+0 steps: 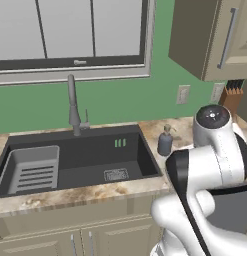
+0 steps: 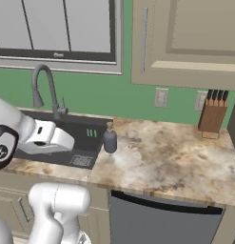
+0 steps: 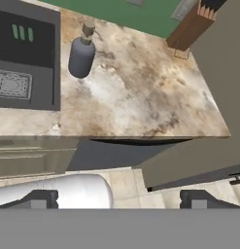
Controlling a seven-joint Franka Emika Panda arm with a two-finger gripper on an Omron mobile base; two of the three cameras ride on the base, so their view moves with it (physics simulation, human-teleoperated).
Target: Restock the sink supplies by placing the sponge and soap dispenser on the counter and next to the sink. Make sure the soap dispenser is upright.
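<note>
- Fingertips of my gripper sit wide apart at the bottom of the hand view, with nothing between them; it hangs out in front of the cabinets, off the counter's front edge.
- Soap dispenser stands upright on the counter, just beside the sink at its right rim, pump on top.
- That half of the job looks done to me; I judge the sponge is the step in hand, and I can't see it anywhere from here.
- Next move calls for finding the sponge, perhaps by turning or driving the base, then carrying it back to the sink.
- Right of the sink, past the dispenser, the counter runs bare all the way to the knife block at the wall, so there is plenty of room to set a sponge down.
- Edges to mind: the sink's right rim, the counter's front lip, and the wall cupboard overhead.
</note>
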